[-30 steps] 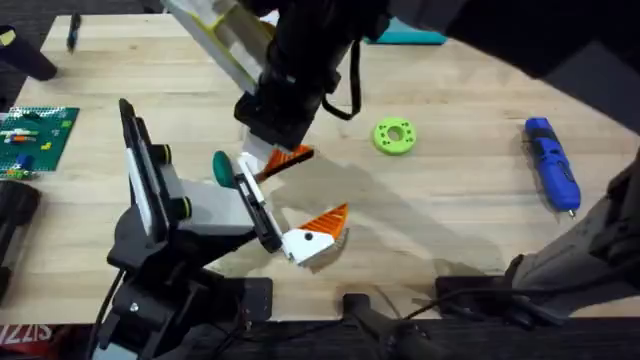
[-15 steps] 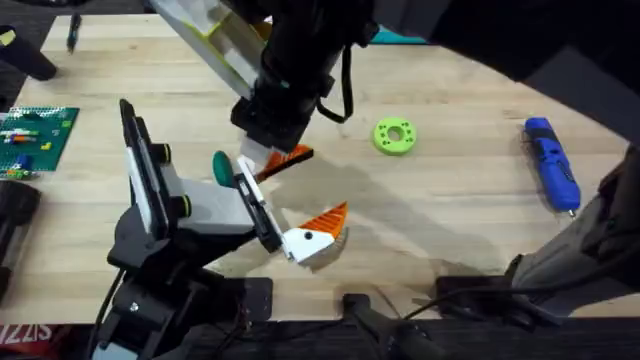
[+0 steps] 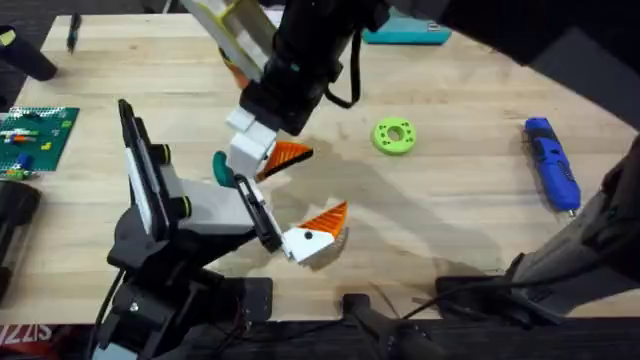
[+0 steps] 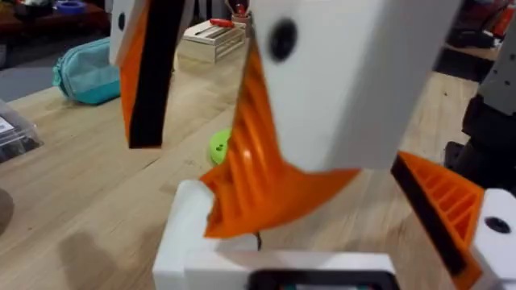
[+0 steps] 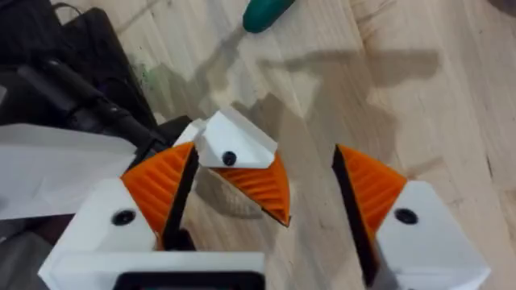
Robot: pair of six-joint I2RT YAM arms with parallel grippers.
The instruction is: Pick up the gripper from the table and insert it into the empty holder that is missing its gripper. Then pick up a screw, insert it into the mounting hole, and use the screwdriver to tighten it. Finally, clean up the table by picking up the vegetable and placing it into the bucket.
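Farthest out on the left gripper's (image 3: 322,228) outer side lay a green studded board (image 3: 35,135), off the work area. The left gripper itself was held level well above the table (image 3: 450,220) with only one orange finger, its other holder empty, and nothing between them that I could make out. I judged it was parked there as a helper, close enough to assist and right at the other arm's fingers. Just beyond it, nearly under the right gripper (image 3: 268,153), lay the vegetable (image 3: 222,168), flat on the wood. The right arm had reached across the middle, fingers parted and empty, tips pointed down beside the vegetable, which read to me as lining up for a pick. Past that gripper sat a lime-green ring (image 3: 394,136), and well apart from both hands the screwdriver (image 3: 552,165) rested on its side near the right arm's base. The surface was pale wood planking, with a teal pouch (image 3: 405,35) at its far edge and cluttered shelving in the room behind
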